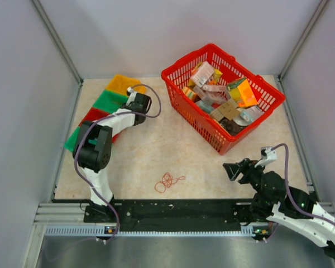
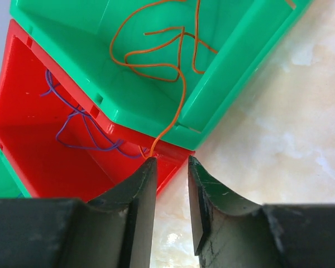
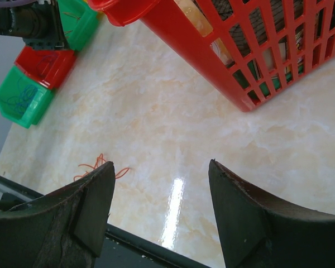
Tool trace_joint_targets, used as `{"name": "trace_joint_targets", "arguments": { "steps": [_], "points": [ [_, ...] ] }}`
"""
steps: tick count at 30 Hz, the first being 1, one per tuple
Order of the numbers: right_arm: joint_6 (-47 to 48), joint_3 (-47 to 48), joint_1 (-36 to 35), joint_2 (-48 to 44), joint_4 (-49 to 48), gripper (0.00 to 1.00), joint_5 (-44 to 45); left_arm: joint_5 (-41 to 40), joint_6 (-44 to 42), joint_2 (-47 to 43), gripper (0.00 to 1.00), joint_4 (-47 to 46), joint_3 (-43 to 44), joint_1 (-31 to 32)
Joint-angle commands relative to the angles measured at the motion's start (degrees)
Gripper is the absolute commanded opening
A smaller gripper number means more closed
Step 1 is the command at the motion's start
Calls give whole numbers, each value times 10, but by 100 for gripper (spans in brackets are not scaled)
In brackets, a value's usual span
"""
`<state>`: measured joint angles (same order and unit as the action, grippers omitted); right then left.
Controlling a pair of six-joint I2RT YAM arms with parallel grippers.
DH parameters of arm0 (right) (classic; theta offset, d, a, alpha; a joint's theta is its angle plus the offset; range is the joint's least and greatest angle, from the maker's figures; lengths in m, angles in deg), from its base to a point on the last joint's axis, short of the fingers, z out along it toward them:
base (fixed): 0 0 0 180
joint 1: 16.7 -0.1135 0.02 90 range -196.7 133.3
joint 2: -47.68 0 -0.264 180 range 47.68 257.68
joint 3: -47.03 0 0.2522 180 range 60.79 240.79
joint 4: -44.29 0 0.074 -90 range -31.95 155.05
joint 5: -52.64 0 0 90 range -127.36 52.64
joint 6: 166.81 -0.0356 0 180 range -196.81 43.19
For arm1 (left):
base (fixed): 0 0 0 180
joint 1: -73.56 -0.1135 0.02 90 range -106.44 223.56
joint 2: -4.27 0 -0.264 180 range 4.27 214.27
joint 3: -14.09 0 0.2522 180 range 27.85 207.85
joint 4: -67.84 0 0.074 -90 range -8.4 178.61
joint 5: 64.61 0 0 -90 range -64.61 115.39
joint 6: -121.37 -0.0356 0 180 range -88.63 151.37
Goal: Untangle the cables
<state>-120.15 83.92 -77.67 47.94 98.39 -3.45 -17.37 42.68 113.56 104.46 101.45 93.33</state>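
An orange-red cable tangle (image 1: 168, 181) lies on the table near the front edge; in the right wrist view it (image 3: 95, 163) shows partly behind my left finger. An orange cable (image 2: 156, 50) lies in a green bin (image 2: 234, 50), and one strand trails over the rim to my left gripper's left fingertip (image 2: 148, 167). A purple cable (image 2: 84, 128) lies in the red bin (image 2: 22, 84). My left gripper (image 2: 172, 162) hangs over the bin corners (image 1: 138, 103), jaws slightly apart with nothing between them. My right gripper (image 3: 159, 178) is wide open and empty at the front right (image 1: 231, 170).
A row of bins runs along the left: yellow (image 1: 123, 84), green (image 1: 110, 99), red (image 1: 92, 115), green (image 1: 71, 140). A red basket (image 1: 181, 103) full of packets stands at the back right, also in the right wrist view (image 3: 212, 61). Walls enclose the table.
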Motion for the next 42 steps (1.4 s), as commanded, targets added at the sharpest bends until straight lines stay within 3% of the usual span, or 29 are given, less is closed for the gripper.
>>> {"name": "trace_joint_targets", "arguments": {
  "steps": [1, 4, 8, 12, 37, 42],
  "points": [
    [-1, 0, -2, -57, -11, 67, -2, -15, -16, -15, 39, -1, 24, -2],
    [-2, 1, -2, -57, -11, 67, -1, -14, -16, -26, 46, 4, 28, 0],
    [-1, 1, -2, -57, -12, 67, -1, -22, -31, -28, 48, -5, 29, 0],
    [-2, 1, -2, -57, -11, 68, -2, -21, -43, -11, 34, 0, 50, -3],
    [-1, 0, -3, -57, -11, 68, -2, -48, -21, 58, 29, 37, 74, -17],
    [-1, 1, -3, -57, -11, 68, -1, -61, -17, 70, 20, 47, 90, -26]
  ]
}}
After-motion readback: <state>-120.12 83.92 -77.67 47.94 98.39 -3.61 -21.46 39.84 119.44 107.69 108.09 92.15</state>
